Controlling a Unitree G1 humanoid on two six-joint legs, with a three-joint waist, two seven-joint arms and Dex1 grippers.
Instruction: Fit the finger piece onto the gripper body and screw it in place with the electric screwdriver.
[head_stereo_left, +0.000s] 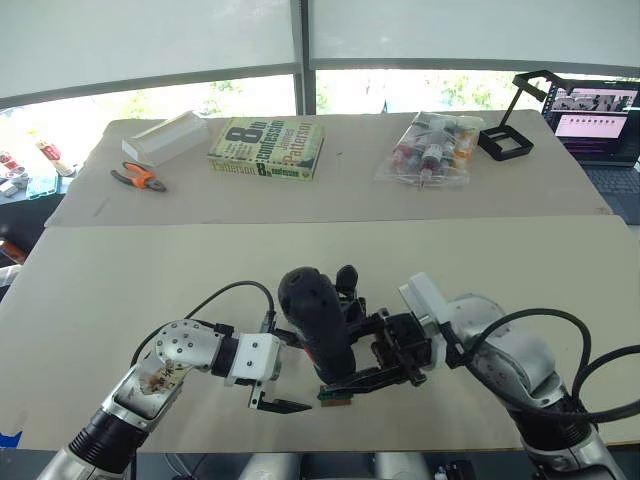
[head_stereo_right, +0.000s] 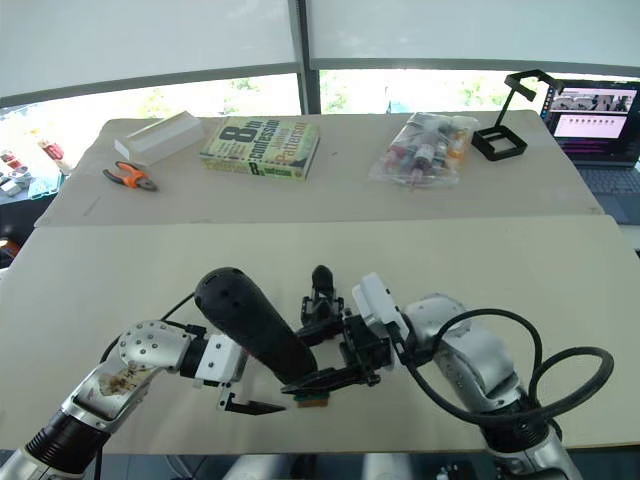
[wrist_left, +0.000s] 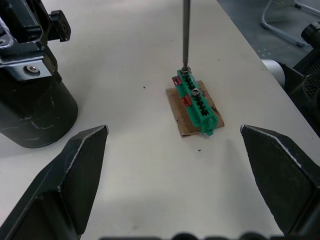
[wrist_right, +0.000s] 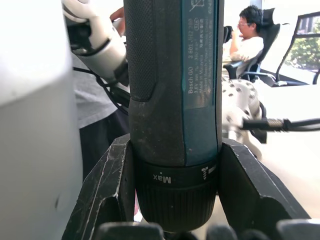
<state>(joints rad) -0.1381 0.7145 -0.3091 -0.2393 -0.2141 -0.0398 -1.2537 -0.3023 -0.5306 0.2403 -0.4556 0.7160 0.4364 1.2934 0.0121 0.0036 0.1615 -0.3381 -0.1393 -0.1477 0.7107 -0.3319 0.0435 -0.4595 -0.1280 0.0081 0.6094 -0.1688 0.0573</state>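
Left eye view: the electric screwdriver is held upright at lower centre, clamped by the right gripper, presumably so the bit points straight down. The left gripper is parked at lower left beside it, holding nothing. The gripper body is seen just behind the screwdriver. Open board is left toward the upper half; pliers and a book lie well apart at the top.

Left wrist view: the left gripper's fingers are spread wide, empty. The bit is set on the green block at centre, not on the gripper body at upper left. The table edge runs close at right.

Right wrist view: the screwdriver's collar is pinched between both fingers. The finger piece cannot be made out.
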